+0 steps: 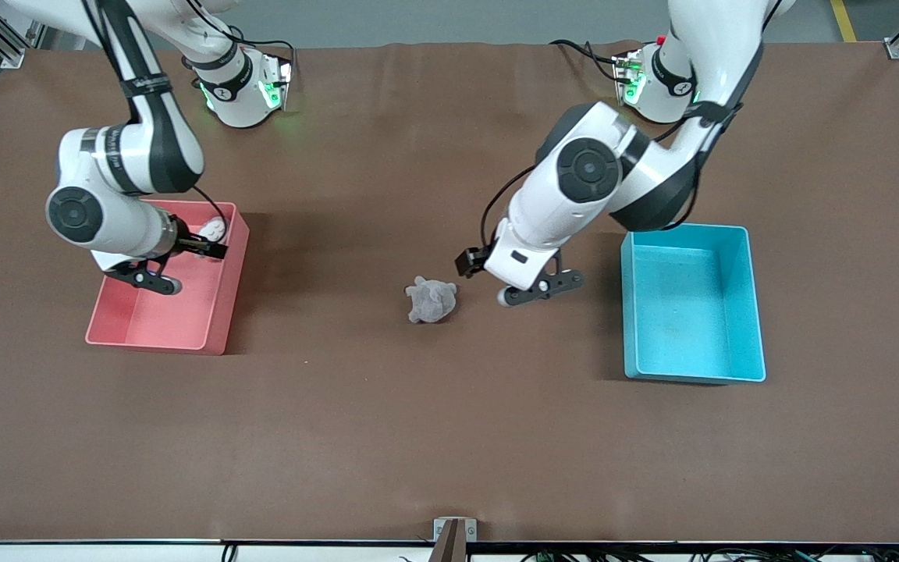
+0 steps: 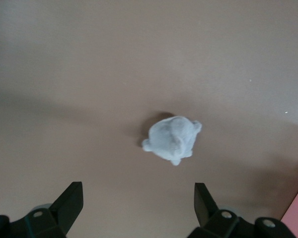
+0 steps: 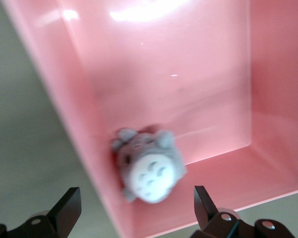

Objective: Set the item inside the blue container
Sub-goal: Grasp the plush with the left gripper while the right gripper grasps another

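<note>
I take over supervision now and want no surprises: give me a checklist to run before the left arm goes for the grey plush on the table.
1. Left hand open: ok, fingers spread wide in the left wrist view.
2. Grey plush toy free on the table, nothing touching it: ok.
3. Left hand over the toy: not ok, it hangs beside it, toward the blue container.
4. Blue container has room: ok, nothing shows in it.
5. Right hand out of the way: ok, open over the pink bin, which holds another plush.
</note>
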`<act>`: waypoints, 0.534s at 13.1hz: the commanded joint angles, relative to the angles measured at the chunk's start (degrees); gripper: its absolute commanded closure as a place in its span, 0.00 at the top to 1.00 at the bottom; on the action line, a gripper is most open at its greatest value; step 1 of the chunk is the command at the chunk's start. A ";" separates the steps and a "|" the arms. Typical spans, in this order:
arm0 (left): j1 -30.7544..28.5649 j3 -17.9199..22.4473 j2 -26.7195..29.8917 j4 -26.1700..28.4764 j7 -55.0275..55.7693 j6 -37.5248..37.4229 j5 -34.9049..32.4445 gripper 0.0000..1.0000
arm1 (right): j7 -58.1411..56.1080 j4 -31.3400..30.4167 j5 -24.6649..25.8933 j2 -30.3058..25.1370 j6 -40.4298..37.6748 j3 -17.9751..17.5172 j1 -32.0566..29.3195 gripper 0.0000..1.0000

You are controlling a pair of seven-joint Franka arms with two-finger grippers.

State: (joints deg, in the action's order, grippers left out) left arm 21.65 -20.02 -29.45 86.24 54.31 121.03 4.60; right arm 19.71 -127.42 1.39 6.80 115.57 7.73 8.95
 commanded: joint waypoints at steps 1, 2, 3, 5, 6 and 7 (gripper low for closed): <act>2.59 0.68 -5.16 -2.74 2.63 4.56 -1.95 0.99 | -3.70 -3.18 0.28 -0.74 1.14 -1.40 -4.80 1.00; 3.47 1.03 -6.66 -3.35 4.38 5.96 -3.09 0.99 | -4.84 -3.97 -1.11 -0.12 1.93 -1.40 -5.69 1.00; 4.61 1.13 -8.15 -3.79 6.05 7.28 -4.67 0.99 | -6.68 -4.50 -3.21 0.58 2.63 -1.40 -5.87 1.00; 6.38 1.65 -10.97 -5.28 9.04 9.66 -7.13 0.99 | -8.89 -4.59 -5.42 2.68 2.81 -1.40 -6.92 1.00; 7.60 2.44 -12.63 -6.07 9.58 11.50 -7.23 0.98 | -9.68 -4.59 -6.48 3.65 2.99 -1.40 -7.10 1.00; 9.09 3.14 -13.61 -6.25 9.58 13.43 -7.23 0.98 | -10.91 -4.59 -7.79 4.45 3.08 -1.31 -7.27 1.00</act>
State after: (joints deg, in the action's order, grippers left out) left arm 27.94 -18.62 -40.09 83.13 62.34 132.26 -1.31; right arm 11.49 -131.55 -3.90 9.93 117.73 7.50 3.45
